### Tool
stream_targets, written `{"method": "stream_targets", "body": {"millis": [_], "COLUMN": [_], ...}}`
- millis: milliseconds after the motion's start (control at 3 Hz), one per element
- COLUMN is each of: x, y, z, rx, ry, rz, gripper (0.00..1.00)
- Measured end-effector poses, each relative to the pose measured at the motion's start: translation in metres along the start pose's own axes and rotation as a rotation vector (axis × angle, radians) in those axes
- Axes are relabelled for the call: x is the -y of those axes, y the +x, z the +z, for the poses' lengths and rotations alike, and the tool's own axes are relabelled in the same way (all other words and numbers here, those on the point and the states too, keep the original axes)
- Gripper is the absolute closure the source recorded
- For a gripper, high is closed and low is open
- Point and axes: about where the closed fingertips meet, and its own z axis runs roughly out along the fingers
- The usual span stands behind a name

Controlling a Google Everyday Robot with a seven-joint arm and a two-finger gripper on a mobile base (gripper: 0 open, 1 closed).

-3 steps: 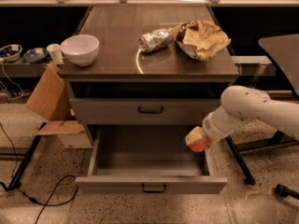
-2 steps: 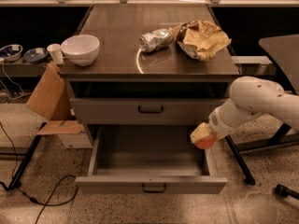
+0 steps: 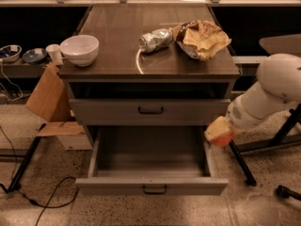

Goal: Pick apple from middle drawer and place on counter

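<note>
The apple [image 3: 222, 140], small and orange-red, is held in my gripper [image 3: 217, 132], which is shut on it. Both hang in the air just off the right side of the cabinet, at the level of the open drawer [image 3: 150, 186] and above its right front corner. The drawer is pulled out and its grey inside shows nothing in it. The dark brown counter [image 3: 117, 32] lies above and to the left of the gripper. My white arm [image 3: 268, 93] reaches in from the right.
On the counter stand a white bowl [image 3: 80, 49] at the left, a silver foil packet [image 3: 155, 40] and a crumpled brown bag [image 3: 202, 39] at the right. A closed drawer [image 3: 178, 111] sits above the open one. Cardboard [image 3: 47, 98] leans at the left; black stand legs [image 3: 242, 166] are at the right.
My gripper has moved up and slightly to the right with the apple, away from the drawer's inside to just past its right side.
</note>
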Motion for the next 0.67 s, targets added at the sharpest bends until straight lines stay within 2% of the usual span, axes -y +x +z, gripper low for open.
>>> {"method": "stream_targets", "body": {"millis": [333,667], "x": [0.0051,0.0025], "y": [0.0098,0.0118], "z": [-0.0427,-0.0451], "rx": [0.038,0.048], "ry": [0.011,0.002], "rz": [0.005,0.001], "gripper": [1.0,1.0]}}
